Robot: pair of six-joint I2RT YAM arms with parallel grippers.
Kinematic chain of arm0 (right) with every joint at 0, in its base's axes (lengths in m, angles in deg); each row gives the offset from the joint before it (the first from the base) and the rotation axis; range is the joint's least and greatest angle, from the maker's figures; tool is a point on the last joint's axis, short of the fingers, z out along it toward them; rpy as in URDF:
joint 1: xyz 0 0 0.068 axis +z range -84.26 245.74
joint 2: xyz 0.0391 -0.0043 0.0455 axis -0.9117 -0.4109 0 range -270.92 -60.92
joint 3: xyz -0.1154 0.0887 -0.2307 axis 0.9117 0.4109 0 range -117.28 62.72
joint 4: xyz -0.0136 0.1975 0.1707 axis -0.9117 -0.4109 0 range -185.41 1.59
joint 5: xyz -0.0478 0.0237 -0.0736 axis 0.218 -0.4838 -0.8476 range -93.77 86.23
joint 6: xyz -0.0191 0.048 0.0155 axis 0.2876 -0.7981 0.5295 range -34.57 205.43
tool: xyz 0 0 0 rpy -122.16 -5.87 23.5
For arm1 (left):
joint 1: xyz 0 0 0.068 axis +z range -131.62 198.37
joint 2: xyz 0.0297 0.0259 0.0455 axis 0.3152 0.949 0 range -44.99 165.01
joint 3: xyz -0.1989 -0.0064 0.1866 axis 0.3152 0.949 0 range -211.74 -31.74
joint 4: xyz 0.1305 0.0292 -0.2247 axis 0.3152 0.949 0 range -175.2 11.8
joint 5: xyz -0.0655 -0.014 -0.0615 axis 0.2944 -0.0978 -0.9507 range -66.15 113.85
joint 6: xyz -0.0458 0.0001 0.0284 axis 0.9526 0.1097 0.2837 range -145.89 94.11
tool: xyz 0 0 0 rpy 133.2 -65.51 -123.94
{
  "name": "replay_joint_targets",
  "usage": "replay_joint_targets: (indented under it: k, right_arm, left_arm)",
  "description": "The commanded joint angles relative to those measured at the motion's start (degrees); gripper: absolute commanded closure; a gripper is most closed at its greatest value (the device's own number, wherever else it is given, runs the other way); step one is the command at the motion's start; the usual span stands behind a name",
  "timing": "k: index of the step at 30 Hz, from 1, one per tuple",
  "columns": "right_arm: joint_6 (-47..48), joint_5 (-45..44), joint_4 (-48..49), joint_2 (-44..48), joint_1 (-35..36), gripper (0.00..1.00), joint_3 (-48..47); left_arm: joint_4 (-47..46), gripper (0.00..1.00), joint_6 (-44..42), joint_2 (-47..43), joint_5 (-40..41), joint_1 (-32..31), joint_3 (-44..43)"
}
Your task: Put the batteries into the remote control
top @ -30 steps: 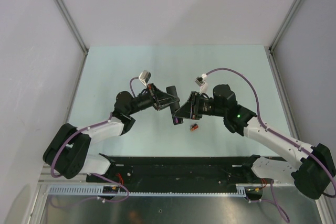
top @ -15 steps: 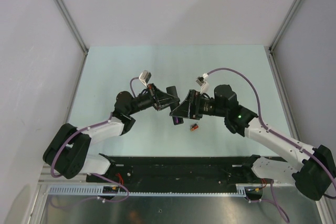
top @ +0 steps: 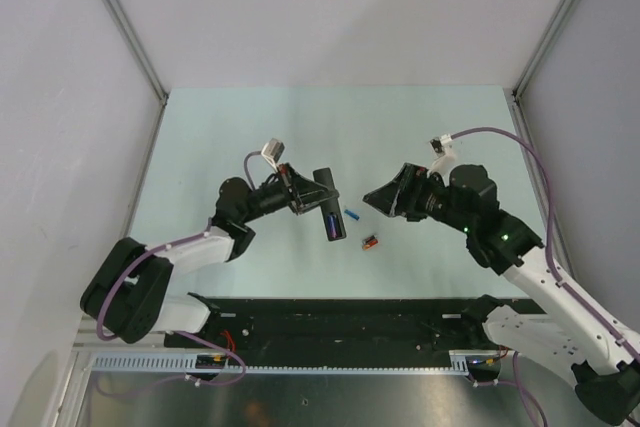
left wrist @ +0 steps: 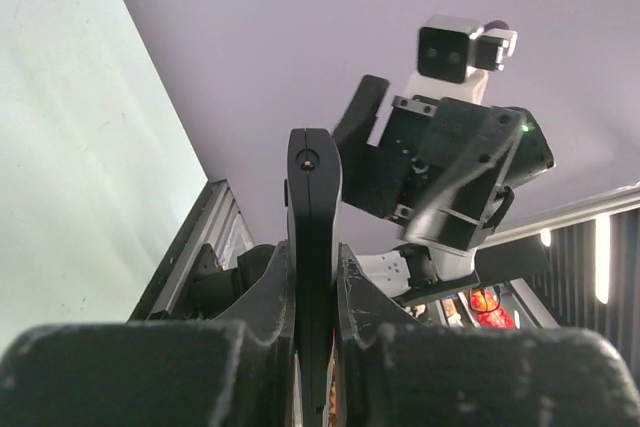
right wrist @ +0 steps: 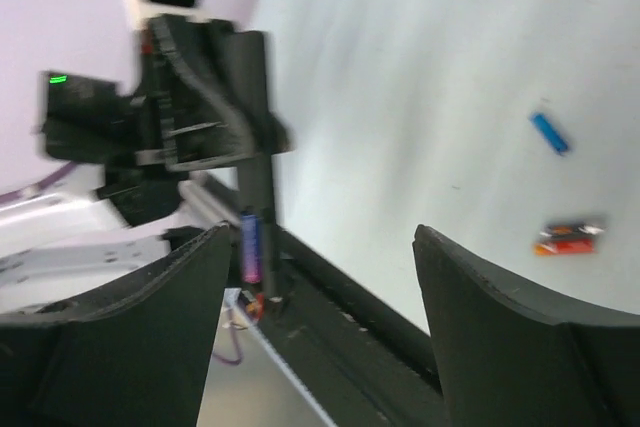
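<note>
My left gripper [top: 308,199] is shut on the remote control [top: 328,203], a slim black bar held above the table. In the left wrist view the remote control [left wrist: 313,207] stands edge-on between the fingers [left wrist: 262,307]. A purple-blue battery [right wrist: 250,245] sits in the remote's near end, also seen from above as a battery [top: 337,228]. A small blue battery [top: 351,214] and a red-orange battery [top: 369,242] lie on the table to the remote's right. My right gripper [top: 372,197] hangs open and empty, apart from the remote and right of the loose batteries.
A black rail [top: 340,315] runs along the near edge between the arm bases. Grey walls enclose the pale green table [top: 200,147] on three sides. The right arm's body [left wrist: 450,167] fills the space behind the remote in the left wrist view.
My right gripper has opened and pulled back to the right, away from the remote. The blue battery on the table has come into view. The left gripper still holds the remote, slightly tilted.
</note>
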State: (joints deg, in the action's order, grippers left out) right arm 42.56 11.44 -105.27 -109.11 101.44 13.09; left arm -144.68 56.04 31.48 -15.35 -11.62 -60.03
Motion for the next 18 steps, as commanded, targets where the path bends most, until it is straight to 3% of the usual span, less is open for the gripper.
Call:
replay_joint_targets:
  k: [1, 8, 18]
  right_arm:
    - [5.60, -12.98, -11.42, -3.31, 2.52, 0.24, -1.26]
    - [8.07, -26.69, -14.96, -15.43, 10.87, 0.37, -0.38]
    - [5.44, -31.55, -11.62, -29.33, 14.22, 0.51, 0.14]
  left_arm:
    - [-2.83, 1.00, -2.39, -4.30, -0.53, 1.08, 2.36]
    - [-2.74, 1.00, -3.00, -10.02, -1.14, 4.07, 9.73]
    - [-2.74, 1.00, -3.44, -15.56, -2.90, 7.06, 15.37]
